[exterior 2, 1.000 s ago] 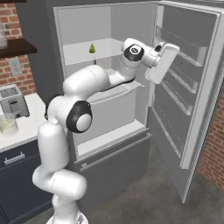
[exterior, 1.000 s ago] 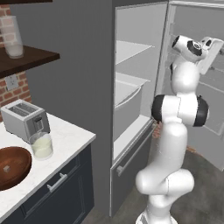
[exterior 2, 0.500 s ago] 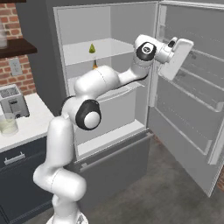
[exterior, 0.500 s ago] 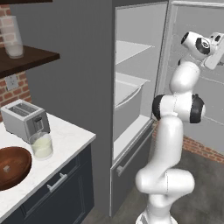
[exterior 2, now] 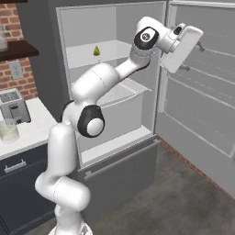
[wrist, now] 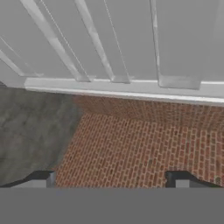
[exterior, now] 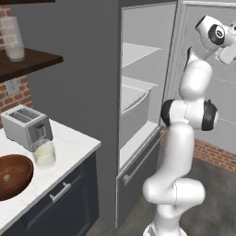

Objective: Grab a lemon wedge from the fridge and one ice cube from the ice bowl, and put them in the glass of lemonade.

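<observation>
— Looking at the gripper [exterior 2: 198,57]: we note it raised high by the open fridge [exterior 2: 114,69] door, jaws spread wide, holding nothing. Its fingertips [wrist: 41,178] stand far apart over the door's lower edge and the brick wall [wrist: 131,144].

— We place the lemon wedge [exterior 2: 97,50] on the upper fridge shelf, well apart from the hand, off toward the counter side.

— On the counter [exterior: 69,152] we log the glass of lemonade [exterior: 44,153], just in front of the toaster [exterior: 25,126]. Beside it sits the ice bowl [exterior: 14,175], with an ice cube [exterior: 6,177] inside.
</observation>
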